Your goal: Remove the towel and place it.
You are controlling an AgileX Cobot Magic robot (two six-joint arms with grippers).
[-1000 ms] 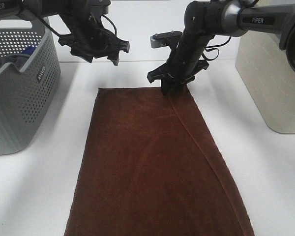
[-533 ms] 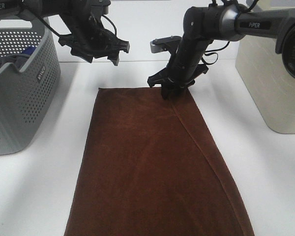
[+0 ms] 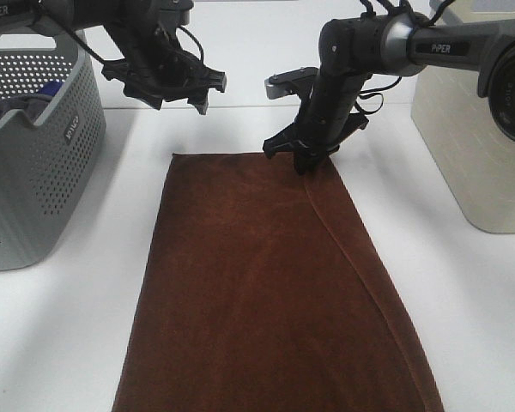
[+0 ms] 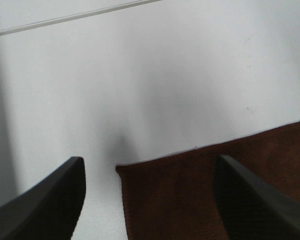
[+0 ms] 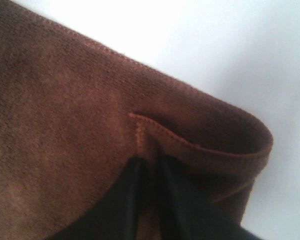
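Observation:
The dark brown towel (image 3: 266,283) lies spread flat on the white table, its near end running out of the exterior view. My right gripper (image 3: 307,163) sits at the towel's far right corner. In the right wrist view its gripper (image 5: 150,192) is shut, pinching a fold of the hemmed towel (image 5: 55,110) between the fingertips. My left gripper (image 3: 167,93) hangs open above the table just beyond the towel's far left corner. In the left wrist view its gripper (image 4: 150,200) is wide open, with the towel's corner (image 4: 215,190) between and below the fingers.
A grey perforated basket (image 3: 34,172) stands at the left with blue and grey cloths (image 3: 30,101) inside. A beige bin (image 3: 472,129) stands at the right. White table (image 3: 463,300) shows on both sides of the towel.
My right gripper has shifted slightly right and nearer along the towel's far edge, still at the corner. The left arm has not moved.

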